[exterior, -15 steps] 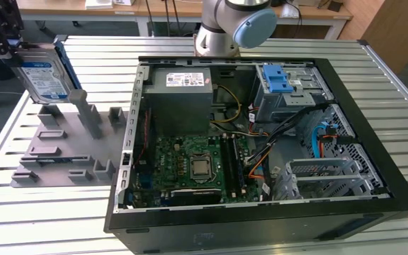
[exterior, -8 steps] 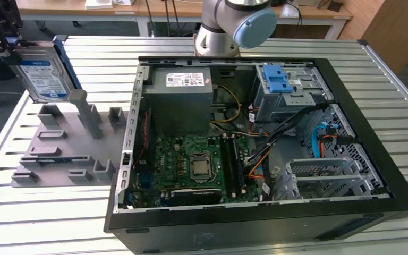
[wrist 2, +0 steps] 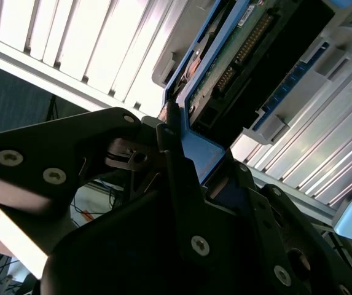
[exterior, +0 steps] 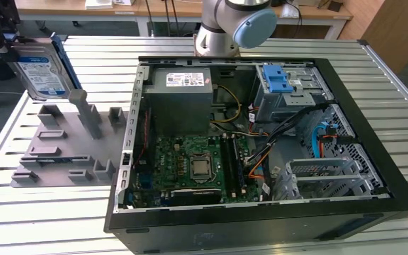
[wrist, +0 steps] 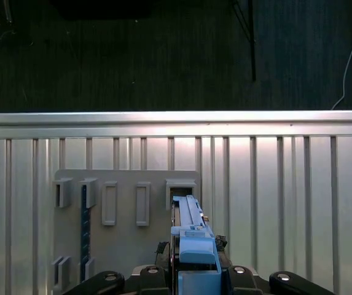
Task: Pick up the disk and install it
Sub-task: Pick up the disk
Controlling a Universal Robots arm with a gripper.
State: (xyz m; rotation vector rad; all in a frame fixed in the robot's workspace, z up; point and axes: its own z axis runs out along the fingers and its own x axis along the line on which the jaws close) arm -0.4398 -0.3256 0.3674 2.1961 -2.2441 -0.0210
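The disk (exterior: 41, 71), a silver hard drive with a blue-and-white label in a blue carrier, hangs upright on edge above the far end of the grey holding fixture (exterior: 62, 143), at the exterior view's left. My gripper (exterior: 9, 45) is shut on its upper edge. In the first wrist view the disk's blue carrier edge (wrist: 191, 236) runs out from between the black fingers (wrist: 157, 270), over a slot of the fixture (wrist: 126, 246). The second wrist view shows the disk's green circuit-board underside (wrist 2: 237, 55) clamped in the gripper (wrist 2: 188, 153).
An open black computer case (exterior: 374, 159) lies on the slatted metal table (exterior: 62, 212), with a silver drive cage with a blue latch (exterior: 278, 79), a grey power supply box (exterior: 183, 95) and the motherboard (exterior: 197, 164) inside. The arm's base (exterior: 232, 26) stands behind the case.
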